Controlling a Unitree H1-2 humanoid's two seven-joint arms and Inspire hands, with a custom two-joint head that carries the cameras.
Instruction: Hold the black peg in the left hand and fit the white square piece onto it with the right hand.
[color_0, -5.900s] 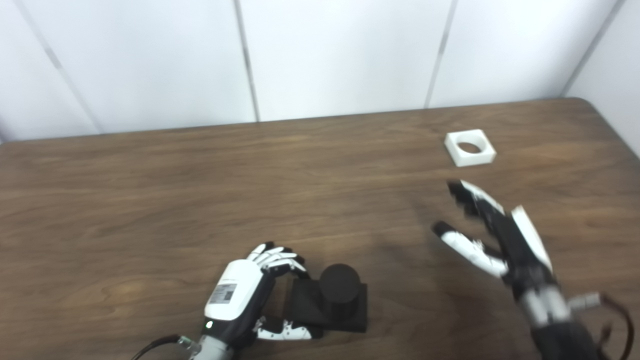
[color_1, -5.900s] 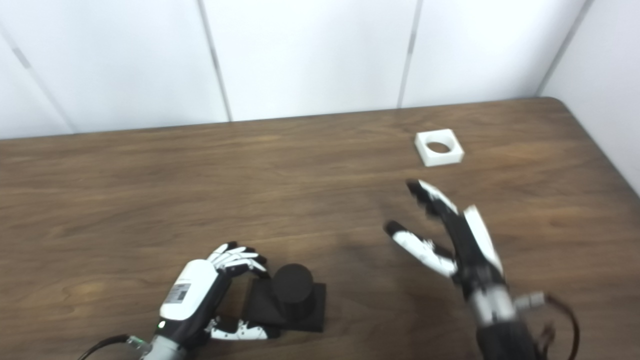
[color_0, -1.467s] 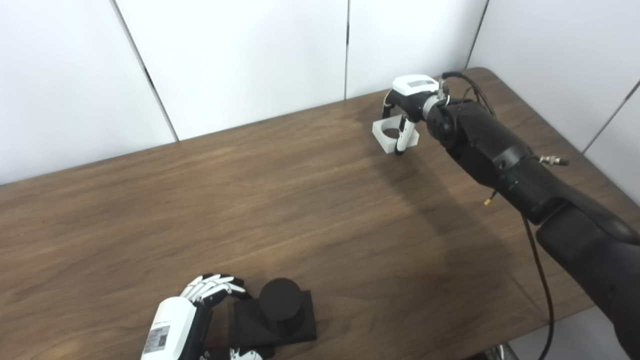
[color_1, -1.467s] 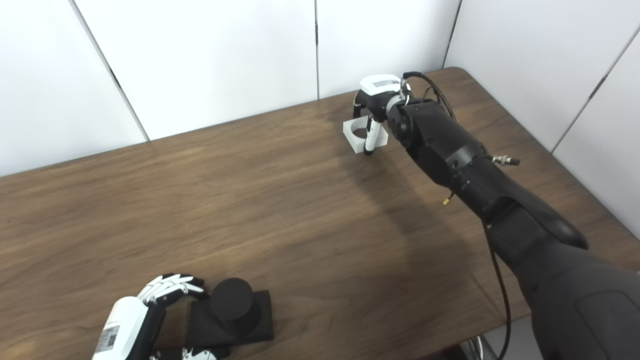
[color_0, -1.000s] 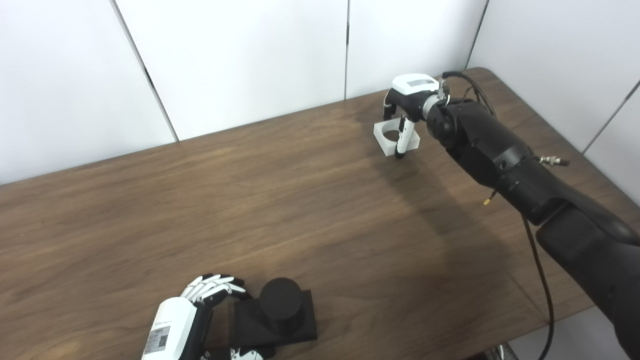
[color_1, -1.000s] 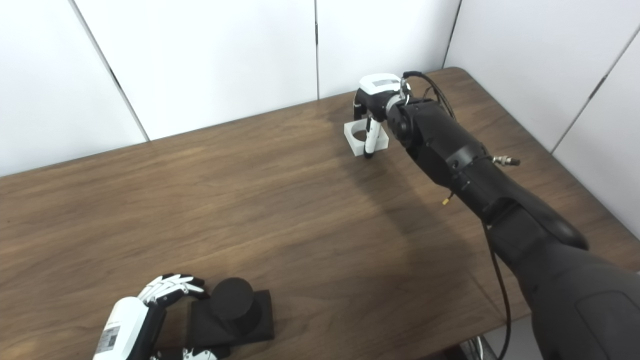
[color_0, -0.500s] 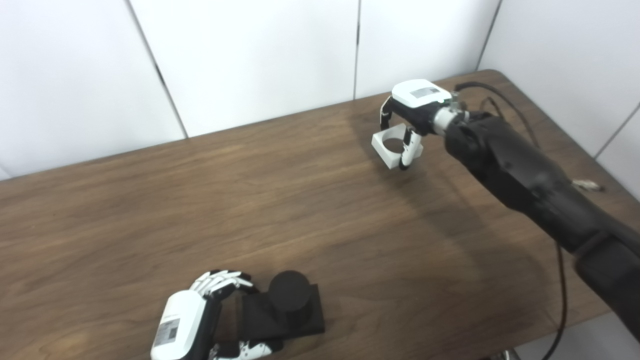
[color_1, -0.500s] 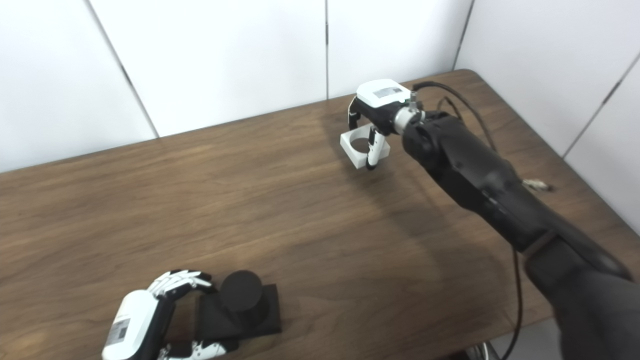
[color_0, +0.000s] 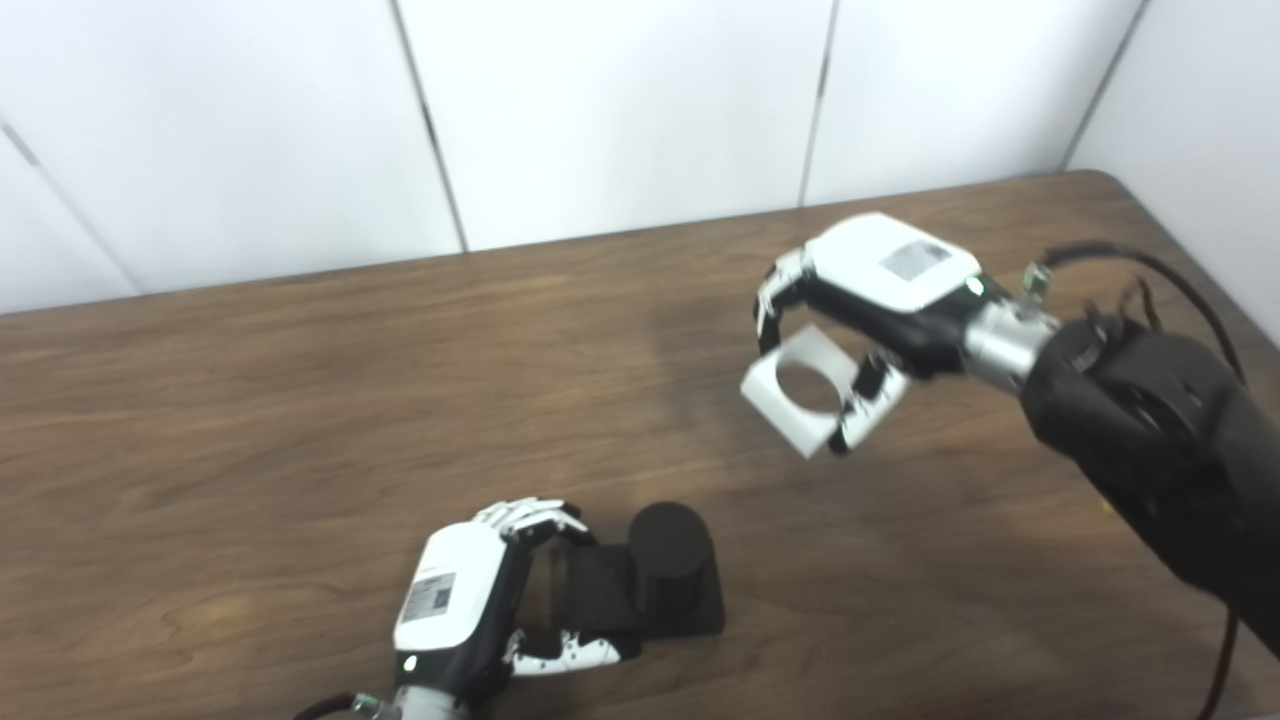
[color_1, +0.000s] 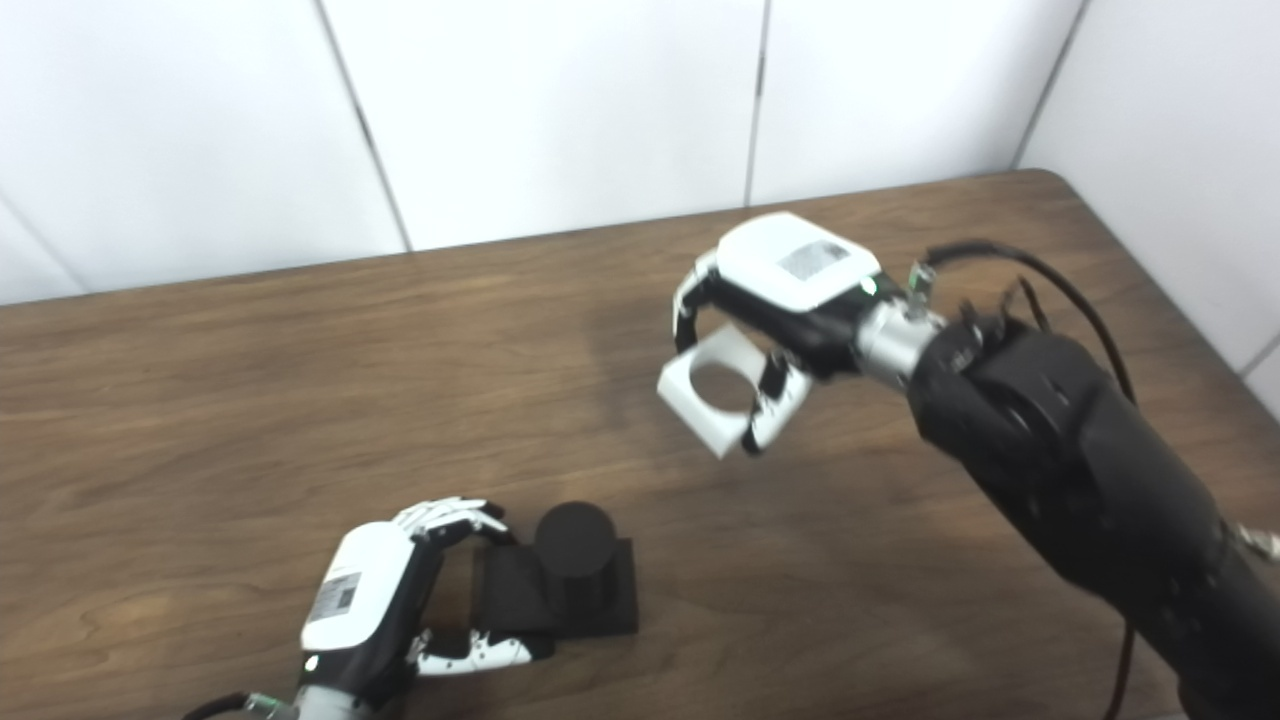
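The left hand (color_0: 455, 605) grasps the square base of the black peg (color_0: 668, 567) at the table's (color_0: 250, 400) 6 o'clock edge, fingers over the far side and thumb along the near side. Judgement: this grip pins the base flat and leaves the upright round post exposed for mating. The right hand (color_0: 868, 320) is clenched on the white square piece (color_0: 800, 392), holding it in the air at roughly 1 o'clock from the peg, well apart. The piece is tilted, its round hole facing the cameras and unobstructed; fingers grip its edges, presumably to keep the bore clear. A label sits on the back of each hand; its writing is too small to read.
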